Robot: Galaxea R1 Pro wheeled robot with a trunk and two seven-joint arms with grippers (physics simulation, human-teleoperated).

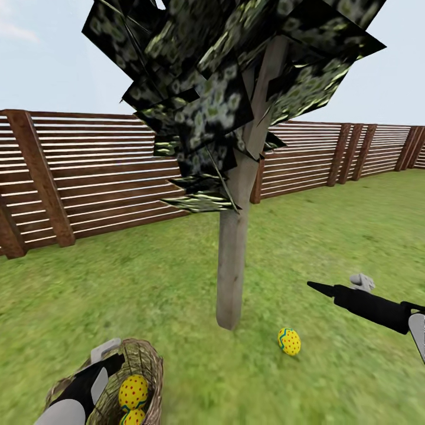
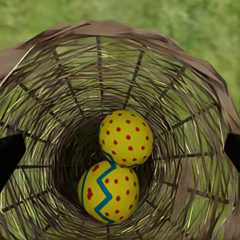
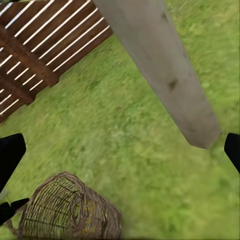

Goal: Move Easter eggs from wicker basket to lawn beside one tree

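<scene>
The left pincer [image 2: 120, 145] hangs over the mouth of the wicker basket [image 2: 60, 75], its two dark fingertips [image 2: 10, 155] spread wide at either edge of the left wrist view with nothing between them, so it is released. Straight down between them, at the bottom of the basket, lie two yellow eggs touching each other: one showing mostly red dots, with a blue band at its lower edge, and one with red dots and a blue zigzag band [image 2: 108, 191]. In the head view the left arm reaches down at the lower left, its pincer [image 1: 109, 354] at the basket's rim [image 1: 154, 360], and the two eggs show inside, the dotted egg [image 1: 133, 392] above the zigzag one [image 1: 134, 418]. The right pincer [image 3: 120, 150] is held in the air, well above the grass, its dark fingertips [image 3: 11, 152] also far apart and empty, so it too is released; in the head view that arm [image 1: 372, 307] comes in from the right edge and points toward the tree. The third egg [image 1: 289, 341], yellow with blue bands, lies on the lawn [image 1: 330, 236] near the foot of the tree trunk [image 1: 231, 265], to its right and apart from it. The basket [image 3: 65, 210] stands on the grass to the left of the trunk [image 3: 165, 70]. Blocky dark speckled foliage [image 1: 218, 77] crowns the trunk, and a brown slatted fence [image 1: 100, 171] runs behind.
</scene>
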